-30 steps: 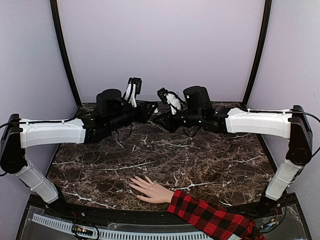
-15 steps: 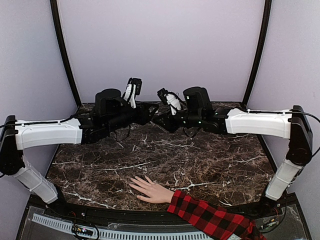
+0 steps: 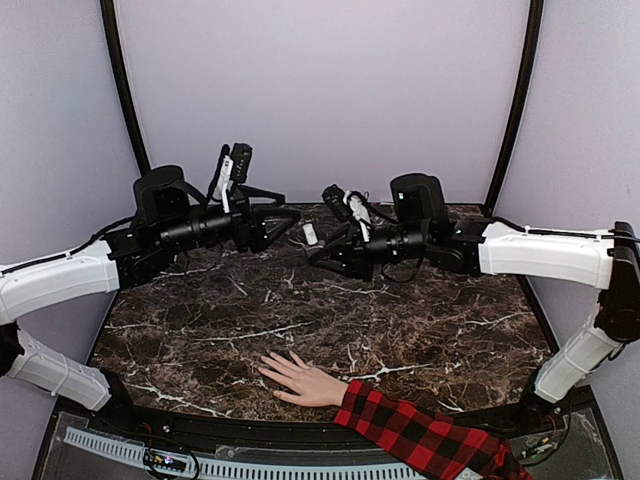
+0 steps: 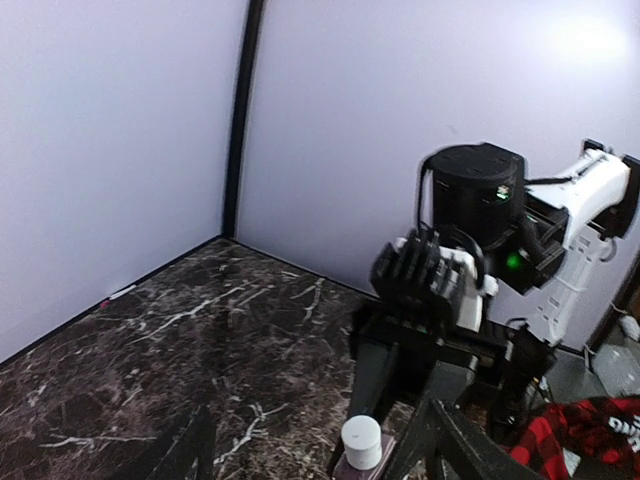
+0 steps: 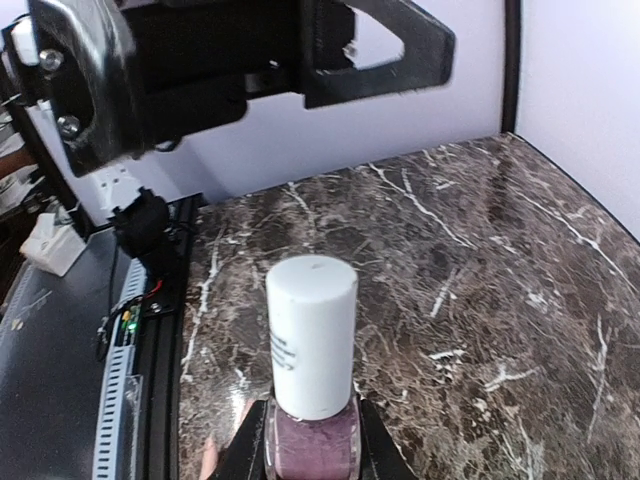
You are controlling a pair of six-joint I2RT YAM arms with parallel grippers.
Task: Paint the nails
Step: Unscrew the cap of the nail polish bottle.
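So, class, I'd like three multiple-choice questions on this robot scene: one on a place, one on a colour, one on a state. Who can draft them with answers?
1. Where does the pale hand lie?
A. Near the front edge of the table
B. Against the back wall
C. On top of the left arm

2. What colour is the cap of the polish bottle?
A. Red
B. White
C. Black

3. What state is the polish bottle in?
A. Lying loose on the table
B. Clamped in the right claw
C. Clamped in the left claw

Answers:
1. A, as the top view shows it flat on the marble close to the arm bases.
2. B, as the right wrist view shows a plain white cap.
3. B, as dark fingers grip its glass base, while the left claw stands open and empty.
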